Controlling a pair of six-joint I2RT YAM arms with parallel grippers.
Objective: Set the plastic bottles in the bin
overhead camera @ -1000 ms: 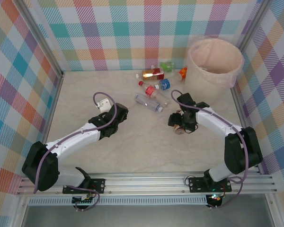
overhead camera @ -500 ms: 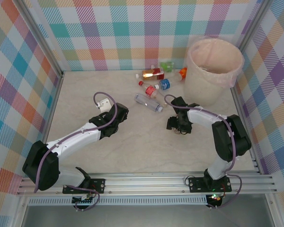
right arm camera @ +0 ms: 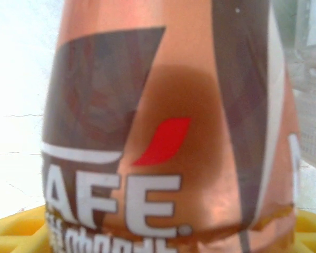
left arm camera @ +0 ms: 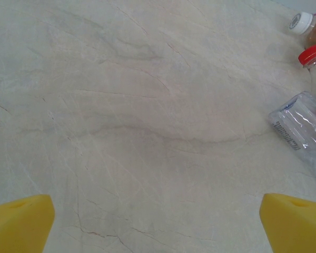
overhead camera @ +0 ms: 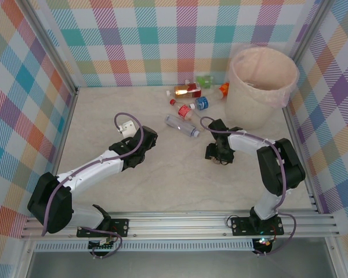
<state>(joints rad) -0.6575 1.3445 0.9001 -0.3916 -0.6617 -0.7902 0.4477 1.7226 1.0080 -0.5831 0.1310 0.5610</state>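
Bottles point(overhead camera: 184, 109) lie in a loose cluster on the far side of the tabletop point(overhead camera: 104, 110), just left of the bin point(overhead camera: 249, 110), which stands upright in the far right corner. Nearest in that cluster is a clear bottle point(overhead camera: 182, 125), lying on its side.

On the right, the arm is folded down low, with the right end effector point(overhead camera: 218, 155) close to the tabletop, near the bin's foot and a little nearer than the clear bottle. It is closing on a coffee bottle point(right arm camera: 163, 132) with an orange-brown label; from the wrist, the label sits between the yellow pads point(right arm camera: 13, 229), which do not yet grip the bottle.

On the left, the left end effector point(left arm camera: 158, 224) hangs over bare tabletop with its fingers spread wide and nothing between them. The clear bottle lies off to its right.
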